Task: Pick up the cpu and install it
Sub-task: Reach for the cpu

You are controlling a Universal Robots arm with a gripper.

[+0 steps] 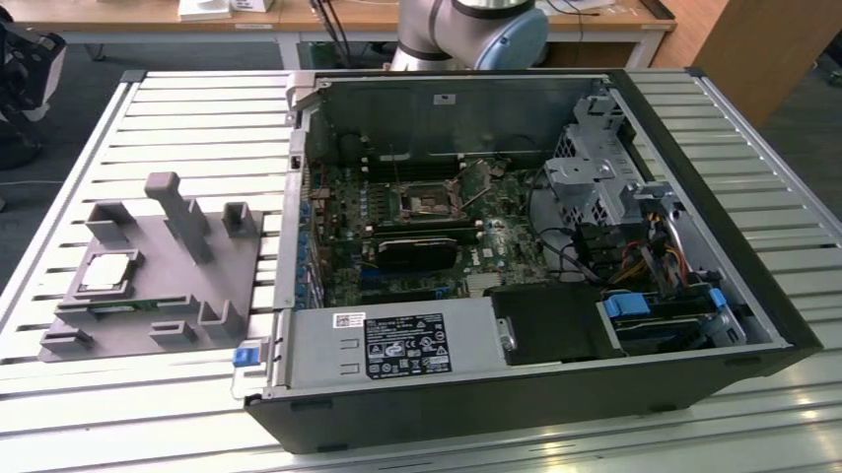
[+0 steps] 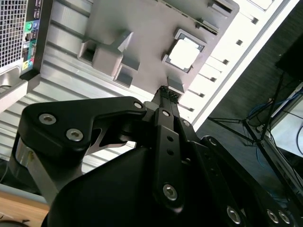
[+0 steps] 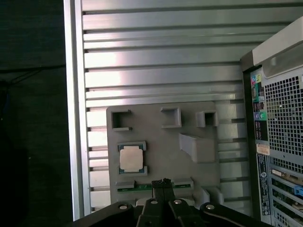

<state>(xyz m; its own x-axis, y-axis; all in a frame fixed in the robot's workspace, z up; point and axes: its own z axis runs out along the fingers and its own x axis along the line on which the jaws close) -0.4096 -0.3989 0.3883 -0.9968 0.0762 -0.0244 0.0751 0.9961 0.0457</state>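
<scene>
Still unpicked, the cpu (image 1: 108, 271) (image 2: 184, 53) (image 3: 131, 158) lies flat in a square recess of the grey tray (image 1: 165, 288) (image 2: 142, 23) (image 3: 156, 142), its silver top facing up and its pale rim showing all round. In the first wrist view a thin green strip (image 3: 137, 187) sits in a slot of the tray just beside the cpu's recess. The tray also carries several upright grey blocks and rests on the slatted metal bench (image 1: 197, 99) (image 2: 66, 71) (image 3: 165, 47), towards the exterior view's left. The hand (image 2: 166, 93) (image 3: 163, 182) hangs high over the tray, near the cpu but apart from it. Its two dark fingers are pressed together with nothing between them. Beside the tray, on the exterior view's right, the open computer case (image 1: 435, 108) (image 2: 19, 33) (image 3: 279, 118) lies on its side on the bench. Inside it the green motherboard (image 1: 342, 212) is exposed, and the dark socket (image 1: 428, 204) with its metal frame sits near the board's middle, well apart from the cpu. The arm's (image 1: 474, 30) pale blue and grey base stands behind the case at the far edge of the bench.
</scene>
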